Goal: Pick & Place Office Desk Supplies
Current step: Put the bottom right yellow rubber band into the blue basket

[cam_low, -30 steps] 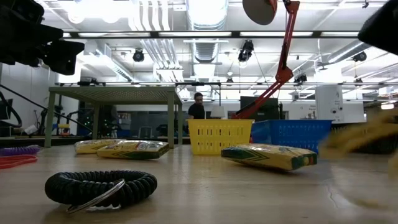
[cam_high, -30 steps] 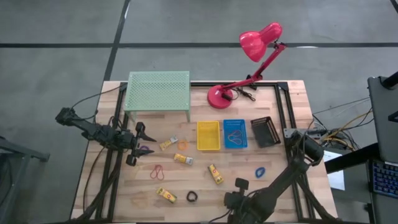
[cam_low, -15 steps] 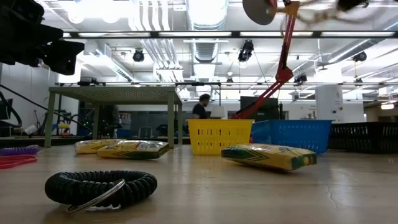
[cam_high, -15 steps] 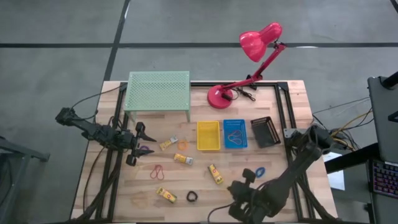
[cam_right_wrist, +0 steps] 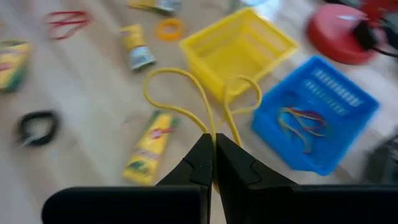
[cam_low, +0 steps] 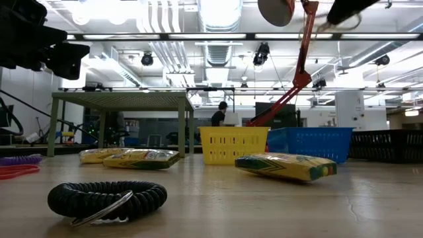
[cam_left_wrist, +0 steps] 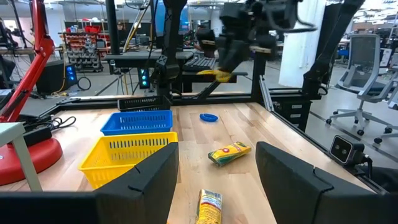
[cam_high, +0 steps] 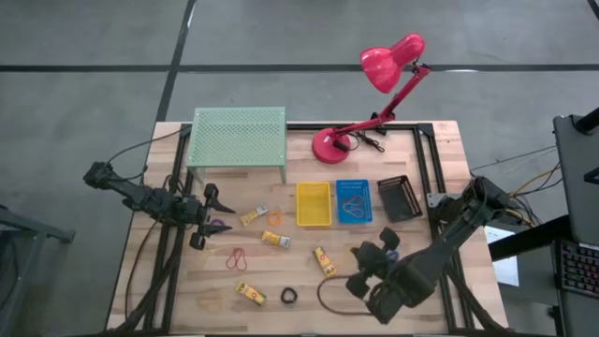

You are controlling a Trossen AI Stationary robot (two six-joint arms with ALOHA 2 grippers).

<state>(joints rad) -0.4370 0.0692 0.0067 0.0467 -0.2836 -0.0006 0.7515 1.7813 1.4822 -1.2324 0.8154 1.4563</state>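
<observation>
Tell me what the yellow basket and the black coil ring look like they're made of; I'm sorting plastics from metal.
The yellow basket looks like moulded plastic, glossy, with thin latticed walls. The black coil ring looks like matte plastic or rubbery cord wound in a spiral; a thin shiny loop on it is probably a metal key ring, though that is not certain.

Table point(cam_high: 309, 271): pale wood planks, matt, with visible grain. Shelf point(cam_high: 238, 137): perforated metal mesh, matt pale green. Lamp point(cam_high: 391, 62): glossy pink-red shade and base. Yellow basket point(cam_high: 314, 204), blue basket point(cam_high: 353, 200) and black basket point(cam_high: 399, 197): slotted plastic. Packets point(cam_low: 285, 166): printed yellow card, slight sheen. Black ring point(cam_low: 107, 196): coiled plastic cord, semi-gloss. Yellow band point(cam_right_wrist: 186, 99): thin, smooth rubber loop. Right gripper point(cam_right_wrist: 211, 152): matt black plastic fingers.
</observation>
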